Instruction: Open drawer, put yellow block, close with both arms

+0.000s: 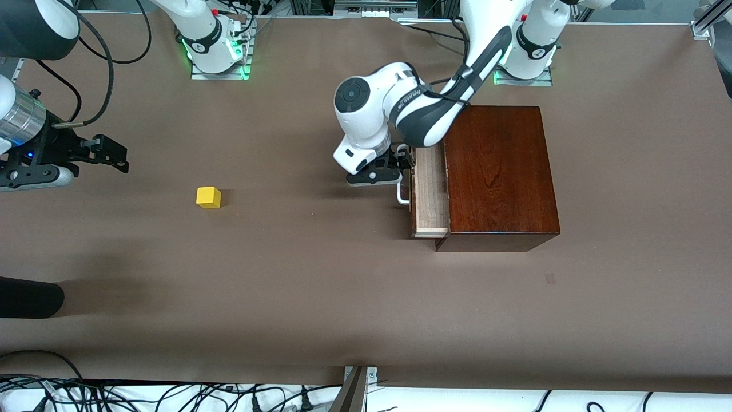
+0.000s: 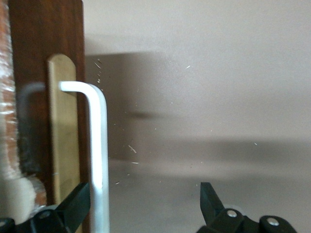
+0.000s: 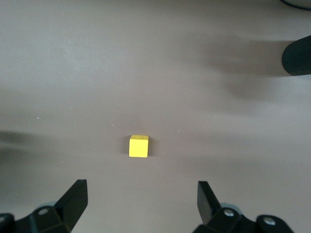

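Observation:
The dark reddish-brown box (image 1: pixel 497 171) stands toward the left arm's end of the table. Its drawer (image 1: pixel 430 191) is slid out a little, showing the pale wood lining. My left gripper (image 1: pixel 396 170) is open at the drawer front. In the left wrist view, the white U-shaped handle (image 2: pixel 98 145) on its brass plate (image 2: pixel 63 131) stands between the left gripper's (image 2: pixel 144 199) fingertips, close to one of them. The yellow block (image 1: pixel 208 197) lies on the table toward the right arm's end. My right gripper (image 1: pixel 117 154) hovers open and empty; the right wrist view shows the block (image 3: pixel 138 146) ahead of the right gripper (image 3: pixel 141 191).
A black rounded object (image 1: pixel 28 297) juts in at the right arm's end of the table, nearer the front camera than the block; it also shows in the right wrist view (image 3: pixel 296 57). Cables (image 1: pixel 171 395) run along the table's near edge. Brown table (image 1: pixel 314 286) lies open between block and drawer.

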Controlling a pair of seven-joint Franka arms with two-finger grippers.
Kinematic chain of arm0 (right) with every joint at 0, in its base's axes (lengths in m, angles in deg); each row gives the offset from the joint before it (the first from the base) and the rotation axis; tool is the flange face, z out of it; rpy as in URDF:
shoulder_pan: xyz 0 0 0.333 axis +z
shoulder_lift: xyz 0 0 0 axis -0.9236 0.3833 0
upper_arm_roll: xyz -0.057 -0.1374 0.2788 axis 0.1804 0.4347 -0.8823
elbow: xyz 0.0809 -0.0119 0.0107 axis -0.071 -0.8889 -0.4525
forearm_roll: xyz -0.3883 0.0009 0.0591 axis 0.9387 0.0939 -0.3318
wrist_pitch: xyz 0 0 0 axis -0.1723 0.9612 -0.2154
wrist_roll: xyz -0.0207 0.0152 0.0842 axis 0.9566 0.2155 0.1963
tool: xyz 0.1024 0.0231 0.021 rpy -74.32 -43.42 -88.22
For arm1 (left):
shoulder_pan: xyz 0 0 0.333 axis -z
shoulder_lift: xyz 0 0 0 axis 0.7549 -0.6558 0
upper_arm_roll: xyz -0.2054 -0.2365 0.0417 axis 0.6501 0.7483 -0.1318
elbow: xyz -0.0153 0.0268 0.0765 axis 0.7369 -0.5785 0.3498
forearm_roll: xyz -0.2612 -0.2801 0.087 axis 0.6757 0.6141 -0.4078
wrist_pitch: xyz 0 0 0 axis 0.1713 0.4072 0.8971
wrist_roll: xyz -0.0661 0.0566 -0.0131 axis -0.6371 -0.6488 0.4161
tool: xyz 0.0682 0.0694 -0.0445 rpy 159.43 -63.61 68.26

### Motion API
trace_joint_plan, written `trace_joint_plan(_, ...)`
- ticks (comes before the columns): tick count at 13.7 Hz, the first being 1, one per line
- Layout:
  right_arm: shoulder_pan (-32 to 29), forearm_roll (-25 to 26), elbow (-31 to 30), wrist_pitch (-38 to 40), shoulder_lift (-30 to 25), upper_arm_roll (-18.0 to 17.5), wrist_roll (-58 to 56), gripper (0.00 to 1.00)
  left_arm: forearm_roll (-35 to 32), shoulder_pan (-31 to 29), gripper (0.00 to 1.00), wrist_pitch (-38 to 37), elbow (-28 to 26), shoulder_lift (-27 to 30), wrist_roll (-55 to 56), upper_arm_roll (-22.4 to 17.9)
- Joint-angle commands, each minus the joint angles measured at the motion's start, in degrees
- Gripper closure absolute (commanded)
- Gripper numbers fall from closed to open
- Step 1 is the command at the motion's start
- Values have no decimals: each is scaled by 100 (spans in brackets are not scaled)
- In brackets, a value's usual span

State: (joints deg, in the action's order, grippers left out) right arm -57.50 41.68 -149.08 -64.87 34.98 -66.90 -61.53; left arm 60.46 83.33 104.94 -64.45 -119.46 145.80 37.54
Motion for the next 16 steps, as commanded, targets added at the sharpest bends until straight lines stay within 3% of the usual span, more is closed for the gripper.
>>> trace_joint_plan(1,-56,27,156,44,66,-36,-35,0,95,41,0,-354,244,-23,-356,-61)
trace_joint_plan(3,-39,1,156,44,66,-45,17,0,104,15,0,-424,384,98,-400,-70)
trace_joint_plan(7,-3,-17,156,-158,531,-54,-61,0,523,-739,0,-1731,1201,555,-1548,9)
trace_joint_plan(12,111,-17,60,-202,1287,-80,9,0,834,-1952,0,-2418,1255,1487,-2334,9)
trace_joint_plan(16,137,-210,-1326,-1798,1279,-89,237,0,1139,-3137,0,-2929,1264,1988,-3727,-35)
